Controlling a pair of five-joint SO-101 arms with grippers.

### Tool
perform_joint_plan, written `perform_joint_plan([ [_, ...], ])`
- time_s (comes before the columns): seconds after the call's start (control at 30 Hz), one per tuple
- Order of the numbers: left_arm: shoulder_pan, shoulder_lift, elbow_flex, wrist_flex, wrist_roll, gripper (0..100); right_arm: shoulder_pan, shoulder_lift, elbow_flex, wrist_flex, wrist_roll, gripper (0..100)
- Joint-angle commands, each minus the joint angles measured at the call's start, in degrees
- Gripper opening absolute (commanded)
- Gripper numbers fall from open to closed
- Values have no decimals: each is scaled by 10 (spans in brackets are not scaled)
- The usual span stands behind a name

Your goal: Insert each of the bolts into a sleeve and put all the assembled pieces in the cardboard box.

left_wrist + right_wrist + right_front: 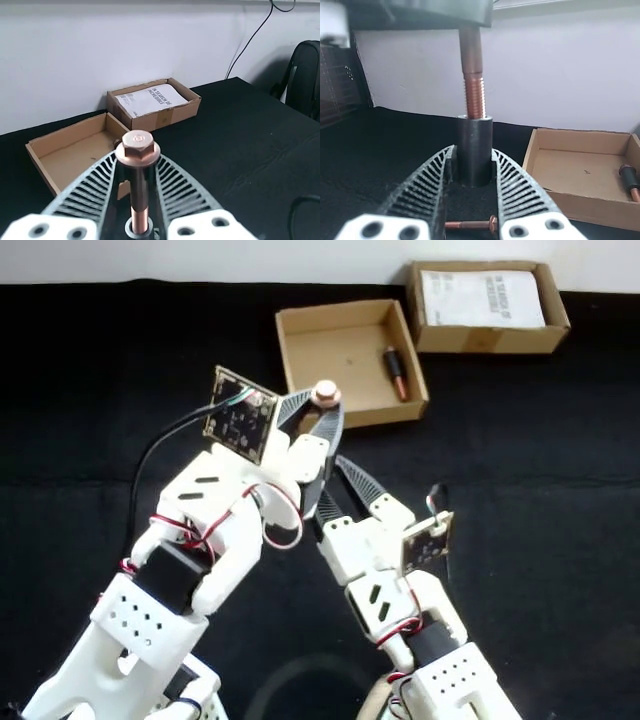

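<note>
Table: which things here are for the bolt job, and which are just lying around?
For the job: bolt in the left gripper, sleeve in the right gripper, loose bolt on the table, cardboard box with one finished piece inside.
Just lying about: second box holding a paper sheet.

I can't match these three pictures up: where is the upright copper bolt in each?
High view: copper bolt, head-on, above centre.
Left wrist view: bolt upright in the foreground.
Right wrist view: bolt close by, threads entering the dark sleeve.
Shared landmark: the nearer cardboard box.
</note>
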State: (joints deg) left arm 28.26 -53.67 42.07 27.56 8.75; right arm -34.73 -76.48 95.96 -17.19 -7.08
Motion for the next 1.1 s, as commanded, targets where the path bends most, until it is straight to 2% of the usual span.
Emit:
perform_joint_plan([
  [0.0,7,-8,-4,1,0,8,8,-12,80,-10,7,6],
  [0.4,7,-7,60,10,-2,34,11,-12,80,-11,16,6],
  [0.57,6,-11,58,69,30,164,10,-12,80,-11,31,6],
  [0.8,0,-11,15,115,30,167,10,-12,80,-10,31,6],
  [1.07,0,-11,-85,258,30,168,10,-11,80,-9,34,6],
])
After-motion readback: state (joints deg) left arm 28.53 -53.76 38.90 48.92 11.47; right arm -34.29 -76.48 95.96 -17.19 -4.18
